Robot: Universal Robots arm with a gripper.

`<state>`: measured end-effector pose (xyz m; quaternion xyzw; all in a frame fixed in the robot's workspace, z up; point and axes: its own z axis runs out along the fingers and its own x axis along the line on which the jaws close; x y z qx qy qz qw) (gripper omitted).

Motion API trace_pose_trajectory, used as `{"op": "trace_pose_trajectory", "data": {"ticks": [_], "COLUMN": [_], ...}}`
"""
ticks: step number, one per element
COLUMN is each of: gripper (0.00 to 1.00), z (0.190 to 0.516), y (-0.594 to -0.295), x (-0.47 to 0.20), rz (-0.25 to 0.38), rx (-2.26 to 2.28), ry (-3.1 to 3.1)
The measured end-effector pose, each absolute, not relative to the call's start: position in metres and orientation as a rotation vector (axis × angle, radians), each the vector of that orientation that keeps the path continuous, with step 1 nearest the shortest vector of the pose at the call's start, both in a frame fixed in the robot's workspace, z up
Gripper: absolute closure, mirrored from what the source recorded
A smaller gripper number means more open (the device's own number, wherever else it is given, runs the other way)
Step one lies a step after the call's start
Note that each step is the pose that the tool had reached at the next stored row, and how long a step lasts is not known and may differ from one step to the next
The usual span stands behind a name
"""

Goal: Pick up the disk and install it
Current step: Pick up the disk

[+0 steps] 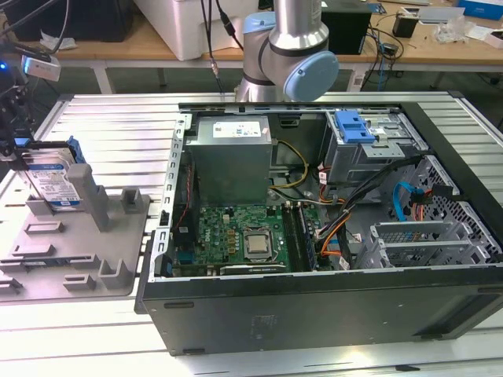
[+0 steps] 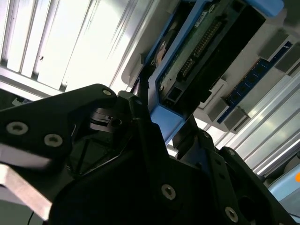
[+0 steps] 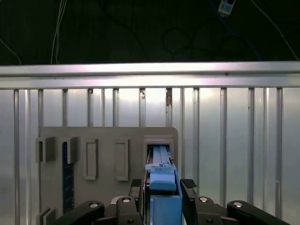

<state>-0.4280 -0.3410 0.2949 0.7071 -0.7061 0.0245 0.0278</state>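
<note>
The disk point(image 1: 53, 179), silver with a blue-and-white label and a blue caddy rail, stands on edge at the exterior view's far left, its lower end at a slot of the grey fixture point(image 1: 78, 243). My gripper point(image 1: 19, 153) is at its upper end. The first wrist view looks down the disk's point(image 3: 162, 180) blue edge toward the fixture's slot point(image 3: 159, 143), and my gripper point(image 3: 161, 186) has one black finger open on each side of it. The second wrist view shows the disk's point(image 2: 206, 42) circuit-board underside, with my gripper point(image 2: 164, 124) part open around the blue rail.
An open computer case point(image 1: 314, 314) lies on the slatted metal table point(image 1: 110, 126), to the exterior view's right of the fixture. Inside it, a blue latch bracket point(image 1: 351, 126) sits atop the grey drive cage point(image 1: 369, 153). The arm's base point(image 1: 287, 55) rises behind the case.
</note>
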Motion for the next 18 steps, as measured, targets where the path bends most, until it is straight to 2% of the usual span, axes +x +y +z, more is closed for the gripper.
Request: {"op": "trace_pose_trajectory", "data": {"ticks": [13,14,15,18], "gripper": [0.55,0.56,0.63,0.63], "z": [0.2925,0.2924,0.2922,0.2916], "y": [-0.3412,-0.3412,-0.3412,-0.3412], "x": [-0.4280,-0.4280,-0.4280,-0.4280], "rz": [0.080,0.081,0.081,0.082], "rx": [2.182,2.182,2.182,2.181], "ry": [-2.176,-2.176,-2.176,-2.175]}}
